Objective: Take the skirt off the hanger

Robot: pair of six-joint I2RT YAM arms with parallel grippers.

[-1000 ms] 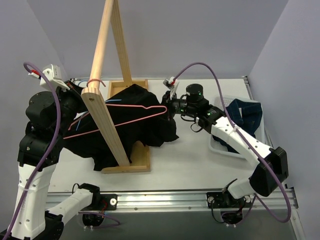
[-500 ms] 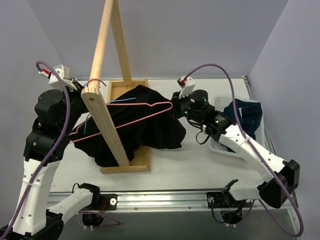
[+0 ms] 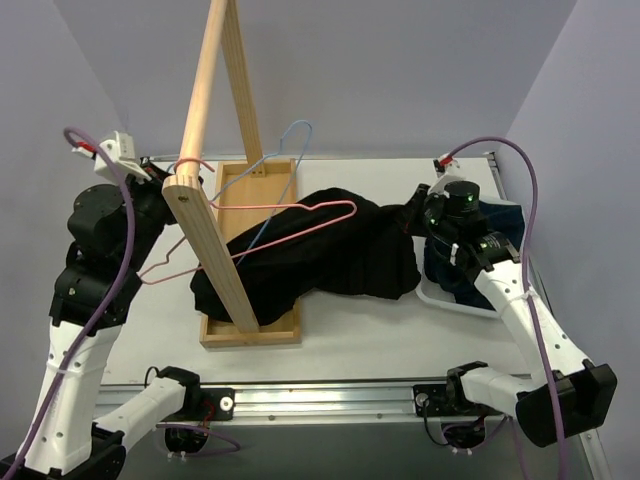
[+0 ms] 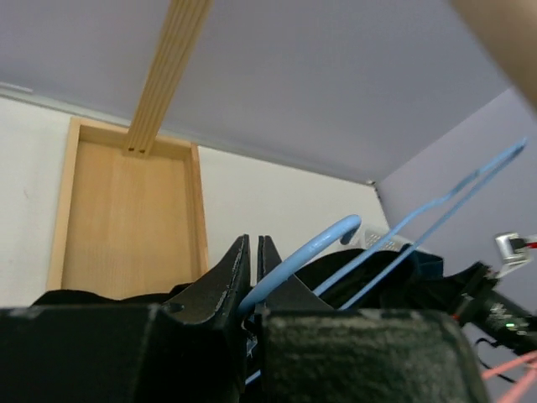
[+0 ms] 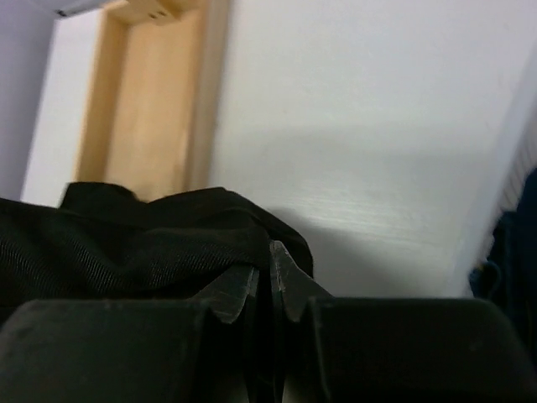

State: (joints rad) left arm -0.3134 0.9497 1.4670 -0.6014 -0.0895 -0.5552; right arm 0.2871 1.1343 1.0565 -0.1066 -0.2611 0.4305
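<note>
**Top external view: skirt drawn out between the stand and the right arm**

From overhead, taking the middle of the table [image 3: 380, 330] as my dial, the skirt [image 3: 330, 262] runs as one long dark band. Its tail lies at 8 o'clock over the base of the wooden stand [image 3: 215, 265]. Its head is at 2 o'clock, where the right gripper [image 3: 415, 215] has it, just beside the basket [image 3: 440, 295].

In the right wrist view the jaws are pressed together with a fold of black cloth pinched between them. I read that grip as the pulling end, set to drag the fabric toward 3 o'clock.

In the left wrist view the left gripper [image 4: 254, 243] has its jaws nipped onto the wire of the blue hanger [image 4: 294, 264]. I take that as the anchor, holding the wire at 9 o'clock so the cloth slides off rather than carrying the hanger along.

The pink hanger [image 3: 350, 206] hangs from the wooden rail, slantwise over the skirt. I cannot tell whether either hanger is threaded through the cloth or only above it.

The skirt is matte black and limp, gathered into soft lengthwise folds. Close up it shows a fine ribbed weave, so I expect it to stretch and snag on wire ends.
</note>
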